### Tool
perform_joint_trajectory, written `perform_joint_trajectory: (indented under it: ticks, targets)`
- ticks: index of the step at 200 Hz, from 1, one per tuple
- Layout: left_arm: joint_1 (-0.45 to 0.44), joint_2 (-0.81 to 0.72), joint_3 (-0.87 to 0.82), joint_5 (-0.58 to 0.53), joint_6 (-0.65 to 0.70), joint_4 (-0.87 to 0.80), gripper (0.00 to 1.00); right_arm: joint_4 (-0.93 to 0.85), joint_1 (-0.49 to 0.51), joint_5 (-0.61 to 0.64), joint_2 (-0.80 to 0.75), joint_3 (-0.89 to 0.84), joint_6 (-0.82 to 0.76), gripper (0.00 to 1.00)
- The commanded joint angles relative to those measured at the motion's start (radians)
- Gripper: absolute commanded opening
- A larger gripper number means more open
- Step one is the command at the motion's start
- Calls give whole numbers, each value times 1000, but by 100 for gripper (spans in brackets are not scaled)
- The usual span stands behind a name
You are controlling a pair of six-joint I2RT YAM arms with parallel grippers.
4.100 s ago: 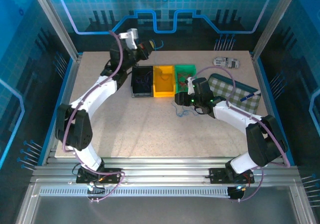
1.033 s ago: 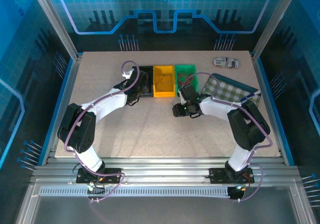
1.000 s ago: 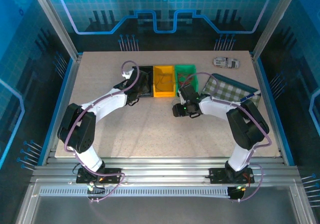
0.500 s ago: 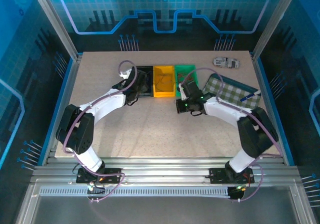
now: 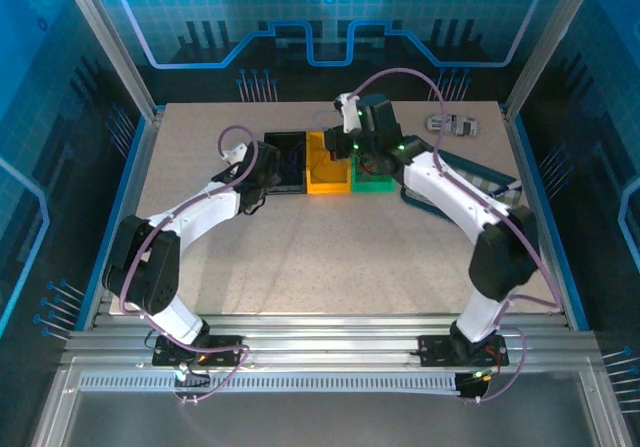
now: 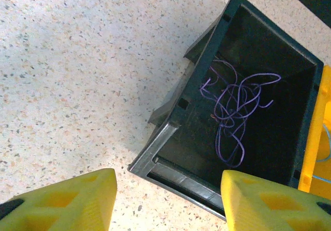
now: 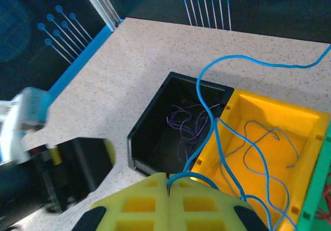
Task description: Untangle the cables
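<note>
We see a beige desk [image 5: 330, 257] speckled with dark and pale flecks. Of the three bins at the far side, the left is a black bin [image 6: 170, 138], the middle a bright yellow bin [image 7: 274, 104] and the right a green bin [image 5: 372, 185]. The purple cables [image 6: 232, 107] lie in the black one, the blue cables [image 7: 258, 153] in the yellow and the red cables [image 7: 326, 210] in the green. At the right is a green-and-white checked cloth [image 5: 470, 175]. The left fingers [image 6: 62, 200] and right fingers [image 7: 150, 200] are yellow.

A speckled beige tabletop [image 5: 300, 257] sits inside blue-lit, perhaps glass, walls [image 5: 450, 7] on aluminium rails [image 5: 330, 352].
</note>
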Motion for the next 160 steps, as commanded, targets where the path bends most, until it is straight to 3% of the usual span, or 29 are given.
perform_joint_trajectory:
  ticks: [1,79,89,105,115,135,160]
  targets:
    - [19,-61,-24,-26,-14,-8,54,-27,-33,-38,105,88,-2,4]
    - [53,-130,-80,-52,-9,-21,54,-51,-58,-30,287,182,68,10]
    - [55,-130,-80,-52,-10,-21,54,-55,-61,-40,302,194,73,16]
    - [58,-128,-78,-50,-8,-16,54,-44,-63,-66,311,201,73,39]
    - [60,-124,-76,-51,-7,-14,54,-28,-62,-62,301,192,80,47]
    - [64,-113,-67,-48,-4,-13,54,2,-65,-12,251,141,94,56]
    - [67,-106,-66,-48,-1,-15,55,53,-83,30,160,40,103,58]
